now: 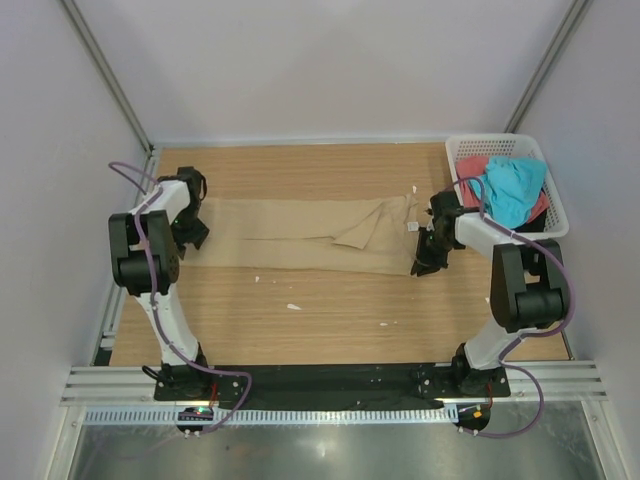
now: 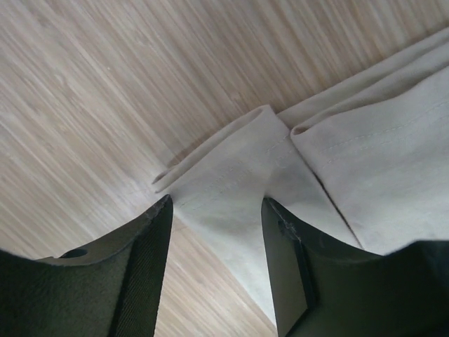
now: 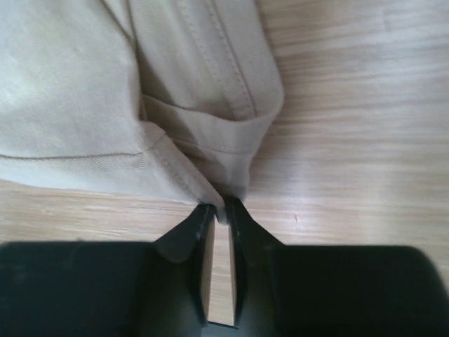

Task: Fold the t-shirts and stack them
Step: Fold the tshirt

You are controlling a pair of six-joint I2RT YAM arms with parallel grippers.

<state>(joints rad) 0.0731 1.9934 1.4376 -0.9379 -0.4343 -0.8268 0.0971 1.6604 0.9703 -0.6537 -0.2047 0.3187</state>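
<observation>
I judge the task is in its early part. Across the middle of the table (image 1: pixel 330 310) the tan shirt (image 1: pixel 290 235) lies folded lengthwise into a long strip; the cross folds remain. In the far right corner the basket (image 1: pixel 500 140) holds the turquoise shirt (image 1: pixel 512 190) and the coral shirt (image 1: pixel 470 170), both unfolded. My left gripper (image 2: pixel 217 210) stands half open over the strip's left end, gripping nothing. My right gripper (image 3: pixel 221 210) is almost closed at the right corner; I cannot tell if it pinches.
</observation>
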